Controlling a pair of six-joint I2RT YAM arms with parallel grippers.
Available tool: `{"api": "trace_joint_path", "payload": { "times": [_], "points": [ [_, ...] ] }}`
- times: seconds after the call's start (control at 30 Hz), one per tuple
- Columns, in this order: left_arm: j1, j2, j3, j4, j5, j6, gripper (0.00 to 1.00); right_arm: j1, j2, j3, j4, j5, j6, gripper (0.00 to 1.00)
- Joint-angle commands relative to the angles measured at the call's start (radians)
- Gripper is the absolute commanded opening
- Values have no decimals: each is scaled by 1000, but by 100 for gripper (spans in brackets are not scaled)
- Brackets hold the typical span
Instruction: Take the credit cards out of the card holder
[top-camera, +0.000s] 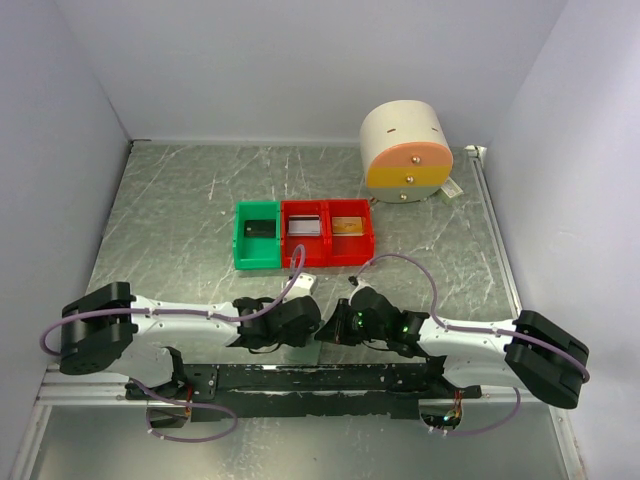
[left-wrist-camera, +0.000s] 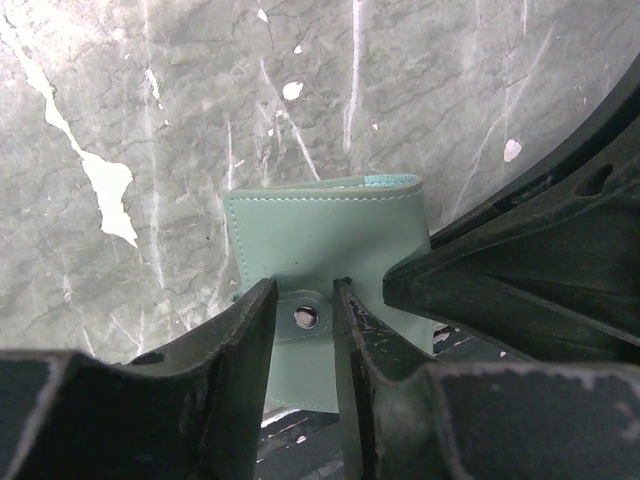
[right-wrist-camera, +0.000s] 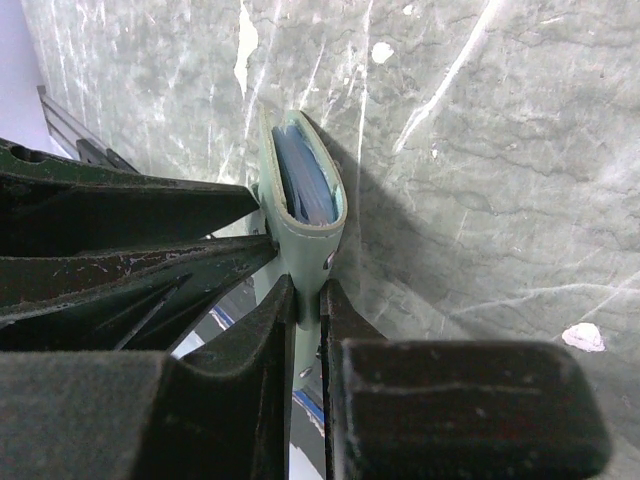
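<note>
The card holder (left-wrist-camera: 320, 230) is a pale blue-green soft sleeve held on edge just above the table between both grippers. My right gripper (right-wrist-camera: 308, 287) is shut on its right side edge. From the end, the holder (right-wrist-camera: 300, 235) gapes a little, with bluish inner sleeves (right-wrist-camera: 305, 175) showing; no card can be made out inside. My left gripper (left-wrist-camera: 305, 285) stands narrowly open around the holder's snap tab (left-wrist-camera: 305, 318); I cannot tell whether its fingers touch it. From above, the two grippers (top-camera: 318, 326) (top-camera: 338, 326) meet and hide part of the holder. A gold-tan credit card (top-camera: 348, 226) lies in a red bin.
Three small bins stand in a row mid-table: green (top-camera: 243, 250), red (top-camera: 304, 248) and red (top-camera: 352, 248). The green one holds a dark flat thing, the middle one a grey-white one. A round cream drawer unit (top-camera: 405, 150) stands at the back right. Walls close in all round.
</note>
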Motion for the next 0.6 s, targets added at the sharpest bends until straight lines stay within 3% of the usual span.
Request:
{"api": "trace_joint_path", "payload": {
  "times": [0.0,0.13,0.37,0.57],
  "points": [
    [-9,-24,-27,-50,28,11,41,2,-19,32,5,1,-15,0],
    [-9,-18,-33,-55,29,1,50,1,-28,40,-3,-3,-20,0],
    [-10,24,-13,-51,56,18,47,1,-37,58,-38,9,-31,0],
    [-16,9,-22,-53,70,23,30,1,-44,53,-53,23,-31,0]
  ]
}}
